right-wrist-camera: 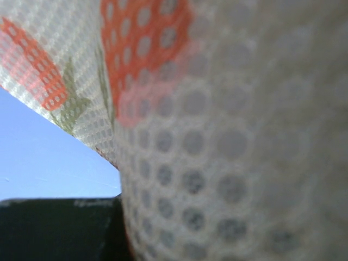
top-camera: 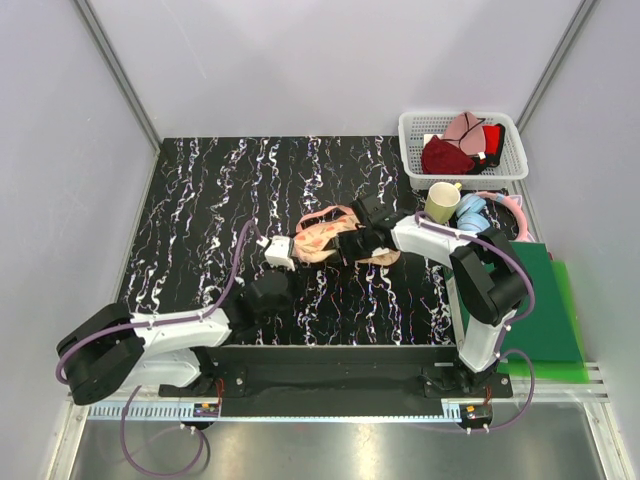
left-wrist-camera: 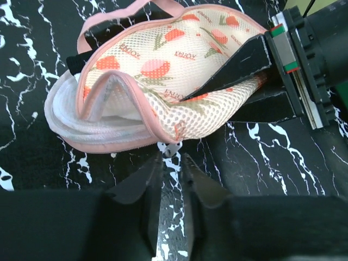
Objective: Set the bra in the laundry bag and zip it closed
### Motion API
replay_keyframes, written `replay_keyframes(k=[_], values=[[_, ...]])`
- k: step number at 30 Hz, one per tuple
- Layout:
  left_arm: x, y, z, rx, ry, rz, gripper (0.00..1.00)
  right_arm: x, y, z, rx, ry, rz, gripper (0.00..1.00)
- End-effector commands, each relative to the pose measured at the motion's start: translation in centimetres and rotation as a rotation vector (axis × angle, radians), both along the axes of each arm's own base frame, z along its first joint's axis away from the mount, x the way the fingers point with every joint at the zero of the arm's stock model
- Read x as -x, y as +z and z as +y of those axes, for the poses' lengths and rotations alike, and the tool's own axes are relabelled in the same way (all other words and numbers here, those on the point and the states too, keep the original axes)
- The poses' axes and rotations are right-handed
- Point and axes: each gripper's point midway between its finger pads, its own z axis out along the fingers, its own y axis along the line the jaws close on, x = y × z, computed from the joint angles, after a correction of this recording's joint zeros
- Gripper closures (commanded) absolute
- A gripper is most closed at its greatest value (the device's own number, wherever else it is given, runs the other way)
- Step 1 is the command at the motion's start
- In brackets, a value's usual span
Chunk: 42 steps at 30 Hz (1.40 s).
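The laundry bag point(left-wrist-camera: 179, 65), peach mesh with red tulip print and a pink zip edge, lies on the black marbled table point(left-wrist-camera: 261, 163). It also shows at mid table in the top view point(top-camera: 320, 238). The white bra point(left-wrist-camera: 68, 117) bulges from its gaping left end. My right gripper point(top-camera: 346, 246) reaches in from the right, shut on the bag's right side. Its black fingers point(left-wrist-camera: 239, 60) pinch the mesh, which fills the right wrist view point(right-wrist-camera: 217, 136). My left gripper point(left-wrist-camera: 173, 159) is slightly open with nothing between its fingers. The small metal zip pull point(left-wrist-camera: 173, 148) sits just beyond its tips.
A white plastic basket point(top-camera: 515, 165) with dark red and pale pink garments stands at the back right. In front of it are a yellow-green cup point(top-camera: 441, 203), blue items point(top-camera: 470, 212) and a pink band point(top-camera: 508, 203). A green board point(top-camera: 548, 300) lies at the right edge.
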Motion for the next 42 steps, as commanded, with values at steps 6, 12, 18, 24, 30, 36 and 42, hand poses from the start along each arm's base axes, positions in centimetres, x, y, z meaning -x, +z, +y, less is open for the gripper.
replay_keyframes(k=[6, 12, 18, 24, 30, 36, 42], values=[[-1.6, 1.7, -0.1, 0.028, 0.049, -0.106, 0.78, -1.1, 1.9, 1.0, -0.032, -0.045, 0.033, 0.99], [-2.2, 1.7, -0.7, 0.031, 0.060, -0.110, 0.68, -1.0, 1.5, 0.8, -0.022, -0.045, 0.042, 1.00], [-2.9, 1.9, -0.9, 0.024, 0.085, -0.122, 0.70, -0.9, 1.5, 0.9, -0.021, -0.035, 0.041, 1.00], [-3.6, 2.1, -1.1, 0.022, 0.099, -0.128, 0.72, -0.9, 1.5, 0.9, -0.021, -0.030, 0.041, 1.00], [-4.3, 2.6, -1.2, 0.026, 0.109, -0.136, 0.77, -1.0, 1.6, 1.1, -0.026, -0.025, 0.039, 1.00], [-4.6, 2.2, -0.5, 0.015, 0.106, -0.129, 1.00, -1.0, 1.6, 1.1, -0.024, -0.023, 0.039, 1.00], [-3.6, 0.3, 1.0, 0.007, 0.082, -0.070, 1.00, -1.3, 1.4, 0.5, 0.005, -0.013, -0.001, 1.00]])
